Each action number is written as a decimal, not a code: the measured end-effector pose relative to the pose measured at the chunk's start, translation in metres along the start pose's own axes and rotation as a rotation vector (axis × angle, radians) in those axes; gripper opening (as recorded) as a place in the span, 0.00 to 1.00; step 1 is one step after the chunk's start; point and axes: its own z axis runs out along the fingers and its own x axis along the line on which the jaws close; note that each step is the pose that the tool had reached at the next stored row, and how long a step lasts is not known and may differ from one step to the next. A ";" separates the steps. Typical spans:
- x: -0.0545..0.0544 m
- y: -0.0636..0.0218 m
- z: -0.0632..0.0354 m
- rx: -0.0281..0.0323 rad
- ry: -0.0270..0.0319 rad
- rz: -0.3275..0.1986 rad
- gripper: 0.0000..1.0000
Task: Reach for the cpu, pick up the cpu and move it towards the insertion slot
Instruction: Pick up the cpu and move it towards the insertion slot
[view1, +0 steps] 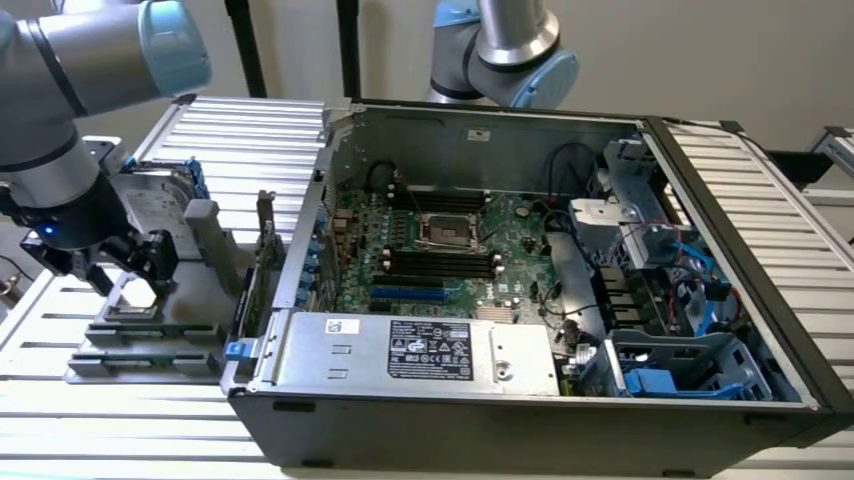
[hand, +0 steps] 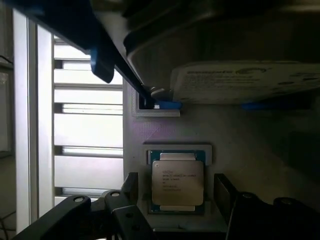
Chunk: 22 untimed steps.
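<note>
- A table (view1: 120, 430) of ribbed, pale metal slats with dark gaps between them spans the exterior view. It shows at the lower left, the upper left and along the right edge of the frame.
- An open dark computer case (view1: 534, 425) lies directly on the slats, open side up, taking the centre and right of the frame.
- A grey fixture (view1: 147, 350) rests on the slats at the left of the frame, just beside the case.
- The fixture carries the cpu (hand: 177, 182) flat in a square recess, with a hard drive (hand: 245, 82) with blue brackets near it.
</note>
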 end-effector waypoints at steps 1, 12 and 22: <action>0.000 0.0000 0.0003 0.0018 0.0001 0.000 0.71; -0.002 0.0026 0.0034 0.0152 0.0002 0.000 0.71; -0.002 0.0046 0.0056 0.0188 0.0004 0.000 0.71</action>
